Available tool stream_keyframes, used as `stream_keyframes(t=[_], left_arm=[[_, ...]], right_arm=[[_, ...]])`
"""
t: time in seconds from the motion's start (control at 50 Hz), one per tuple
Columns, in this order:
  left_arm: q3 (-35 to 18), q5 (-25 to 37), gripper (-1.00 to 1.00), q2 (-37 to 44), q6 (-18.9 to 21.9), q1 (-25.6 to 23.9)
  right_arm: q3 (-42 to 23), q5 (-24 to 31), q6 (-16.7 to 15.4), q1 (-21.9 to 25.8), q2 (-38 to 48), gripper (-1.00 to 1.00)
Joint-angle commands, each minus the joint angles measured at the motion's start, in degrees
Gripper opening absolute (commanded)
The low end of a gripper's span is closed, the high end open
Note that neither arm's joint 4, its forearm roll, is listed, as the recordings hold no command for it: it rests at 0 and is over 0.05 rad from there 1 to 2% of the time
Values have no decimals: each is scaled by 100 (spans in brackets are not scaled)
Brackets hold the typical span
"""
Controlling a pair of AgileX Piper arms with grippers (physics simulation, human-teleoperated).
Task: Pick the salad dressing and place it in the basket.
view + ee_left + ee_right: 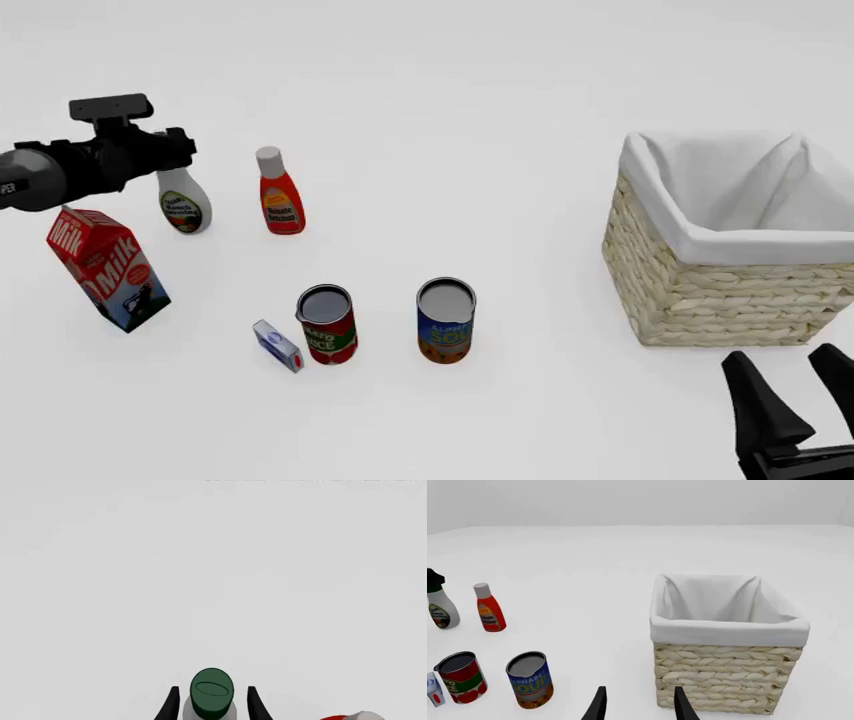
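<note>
The salad dressing [184,203] is a white bottle with an oval label, standing upright at the far left beside the red bottle [280,195]. My left gripper [170,152] is at its top and hides the cap in the front view. In the left wrist view the dark green cap [212,689] sits between the open fingers [172,706], with small gaps on both sides. The wicker basket [694,290] with white lining stands at the right. My right gripper [781,356] is open and empty in front of the basket [727,680]. The right wrist view also shows the dressing [442,611].
A milk carton [107,268] stands tilted just in front of the dressing. A red can [327,325], a blue soup can [446,322] and a small blue-white box [278,346] stand in the middle front. The red bottle's white cap [363,715] is close to the left gripper.
</note>
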Motion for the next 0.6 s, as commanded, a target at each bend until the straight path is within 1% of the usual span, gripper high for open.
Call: stream_keyframes(t=[0.02,0.06,0.1,0.12,0.18,0.46,0.54,0.6], left_arm=[[158,-218,100,-107,24,-92],[150,-230,100,-126,-2,96],[200,-285,100,-175,-29,47],[263,-379,-100,-244,82,171],[251,-342,-100,-266,54,152],[391,-458,-100,-519,197,215],[332,-381,-100,-659,222,225],[193,-205,-100,-858,264,185]], right_arm=[[1,-3,-11,4,10,100],[1,9,-8,-6,2,100],[2,14,-7,-8,-1,100],[2,25,-4,0,-9,100],[2,25,-3,-1,-8,100],[2,62,13,-5,-41,100],[2,79,22,-7,-54,100],[2,78,29,-2,-61,100]])
